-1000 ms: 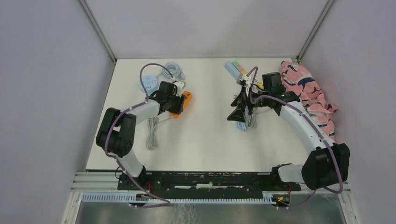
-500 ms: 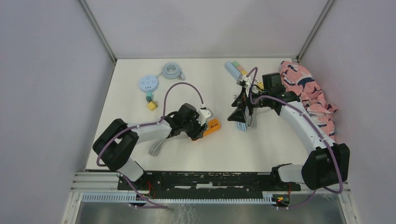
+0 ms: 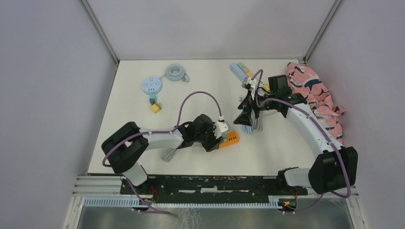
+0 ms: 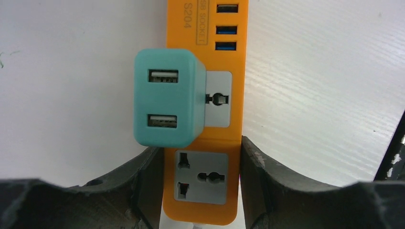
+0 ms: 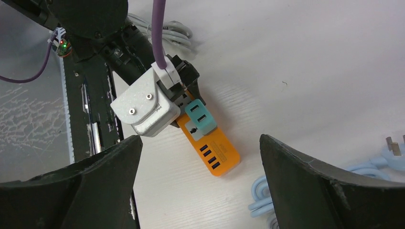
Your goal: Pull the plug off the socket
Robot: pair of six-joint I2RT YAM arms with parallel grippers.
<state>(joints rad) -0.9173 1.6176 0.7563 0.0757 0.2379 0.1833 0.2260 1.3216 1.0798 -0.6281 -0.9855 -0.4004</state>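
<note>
An orange power strip [image 3: 231,139] lies flat on the white table, front of centre. A teal two-port USB plug [image 4: 167,98] sits in its upper socket; it also shows in the right wrist view [image 5: 200,117]. My left gripper [image 4: 200,186] is shut on the cable end of the strip [image 4: 210,129], one finger [image 4: 143,186] on each long side. In the top view the left gripper [image 3: 218,140] sits low at the strip. My right gripper [image 3: 243,119] is open wide and empty, hovering up and to the right of the strip [image 5: 217,155].
A light blue cable bundle [image 3: 251,127] lies under the right gripper. A round blue socket [image 3: 152,86], a yellow plug [image 3: 155,108] and a coiled grey cable [image 3: 176,73] lie at the back left. A pastel strip [image 3: 240,69] and pink cloth [image 3: 320,100] are at the back right.
My left gripper has carried the orange strip from the back left towards the front and right, close to the right gripper. The right arm has not moved.
</note>
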